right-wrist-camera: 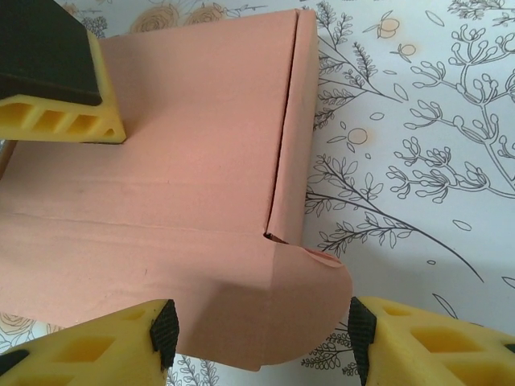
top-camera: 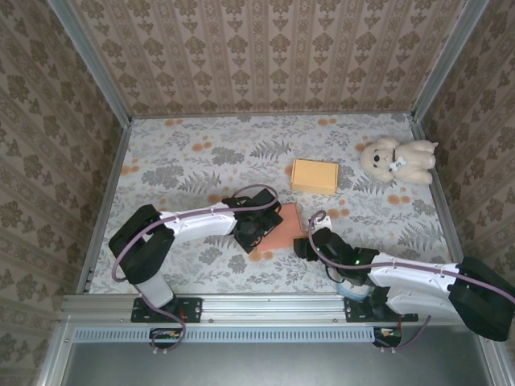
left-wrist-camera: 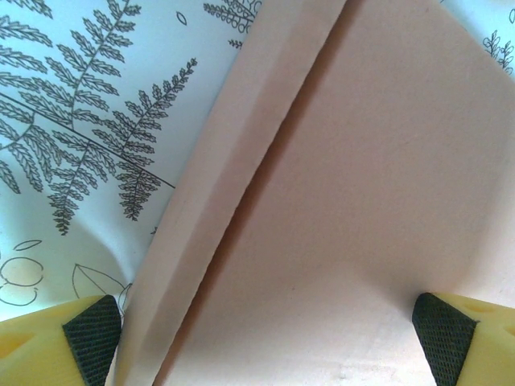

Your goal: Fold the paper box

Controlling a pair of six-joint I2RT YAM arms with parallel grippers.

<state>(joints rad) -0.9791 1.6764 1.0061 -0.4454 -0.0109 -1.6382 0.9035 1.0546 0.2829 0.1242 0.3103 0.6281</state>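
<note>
I judge we're at flap-folding: the paper box (top-camera: 282, 227) lies flat between my arms. My left gripper (left-wrist-camera: 269, 330) gapes wide over a side flap (left-wrist-camera: 205, 217); my right gripper (right-wrist-camera: 261, 331) stands open astride the rounded tab (right-wrist-camera: 302, 310) (I'd pinch and lift it next).

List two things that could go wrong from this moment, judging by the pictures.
1. The right gripper straddles the rounded tab of the pink box; closing there could crumple the tab instead of folding it.
2. The left gripper stands open over the panel, gripping nothing, so the box might slide when the tab is pulled.
</note>
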